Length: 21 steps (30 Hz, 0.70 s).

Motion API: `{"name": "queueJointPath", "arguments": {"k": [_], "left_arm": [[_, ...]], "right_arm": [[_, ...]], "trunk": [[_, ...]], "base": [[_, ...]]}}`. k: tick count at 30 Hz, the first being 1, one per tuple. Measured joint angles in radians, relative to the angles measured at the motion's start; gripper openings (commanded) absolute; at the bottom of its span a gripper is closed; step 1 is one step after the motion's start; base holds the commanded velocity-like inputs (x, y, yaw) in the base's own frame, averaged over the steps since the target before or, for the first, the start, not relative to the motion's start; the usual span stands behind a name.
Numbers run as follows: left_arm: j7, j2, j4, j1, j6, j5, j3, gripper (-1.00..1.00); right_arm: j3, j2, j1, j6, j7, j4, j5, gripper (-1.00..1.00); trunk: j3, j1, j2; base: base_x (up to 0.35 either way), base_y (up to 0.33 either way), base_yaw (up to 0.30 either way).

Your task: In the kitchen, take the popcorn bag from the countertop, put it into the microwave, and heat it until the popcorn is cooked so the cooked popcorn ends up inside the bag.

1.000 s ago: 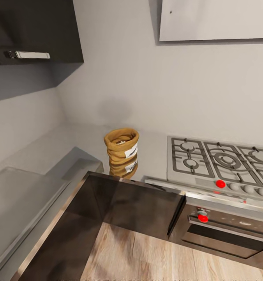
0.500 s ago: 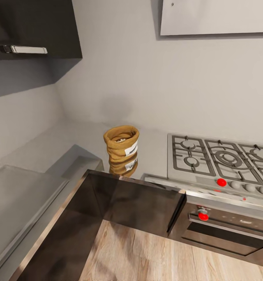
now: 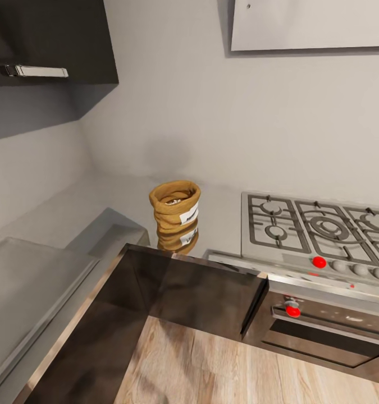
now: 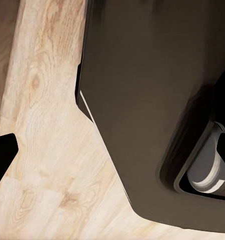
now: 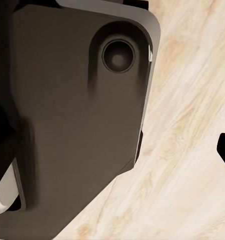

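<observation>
Grey kitchen wall backs the glossy tabletop (image 3: 54,235), where the popcorn bag (image 3: 175,213) stands upright just beside the gas hob (image 3: 313,230), which is cut off. Neither pincer holds anything.

The print on the small white label (image 3: 188,215) of the squat tan-brown paper popcorn bag (image 3: 175,214) is too small to read; right of that bag, the picture's edge cuts off the grey steel gas hob (image 3: 313,234).

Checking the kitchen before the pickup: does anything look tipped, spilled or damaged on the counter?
Nothing stands out. The popcorn bag stands upright on the countertop, open at the top, left of the gas hob, with nothing spilled around it. Its double below is just a reflection in the glossy surface.
</observation>
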Motion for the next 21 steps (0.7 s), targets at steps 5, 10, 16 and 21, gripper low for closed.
{"name": "queueJointPath", "arguments": {"k": [5, 10, 16, 21], "left_arm": [[0.0, 0.0, 0.001, 0.0, 0.0, 0.0, 0.0, 1.0], [0.0, -0.001, 0.001, 0.0, 0.0, -0.001, 0.0, 1.0], [0.0, -0.001, 0.001, 0.0, 0.0, -0.001, 0.0, 1.0], [0.0, -0.001, 0.001, 0.0, 0.0, -0.001, 0.0, 1.0]], "right_arm": [[-0.002, 0.002, 0.0, 0.003, 0.005, 0.0, 0.002, 1.0], [-0.002, 0.002, 0.0, 0.001, 0.002, 0.0, 0.004, 1.0], [-0.002, 0.002, 0.0, 0.0, 0.0, 0.0, 0.004, 1.0], [-0.001, 0.0, 0.0, -0.001, 0.0, 0.0, 0.005, 1.0]], "trunk": [[0.0, 0.0, 0.0], [0.0, 0.0, 0.0], [0.0, 0.0, 0.0], [0.0, 0.0, 0.0]], "base": [[0.0, 0.0, 0.0], [0.0, 0.0, 0.192], [0.0, 0.0, 0.253], [0.0, 0.0, 0.041]]}}
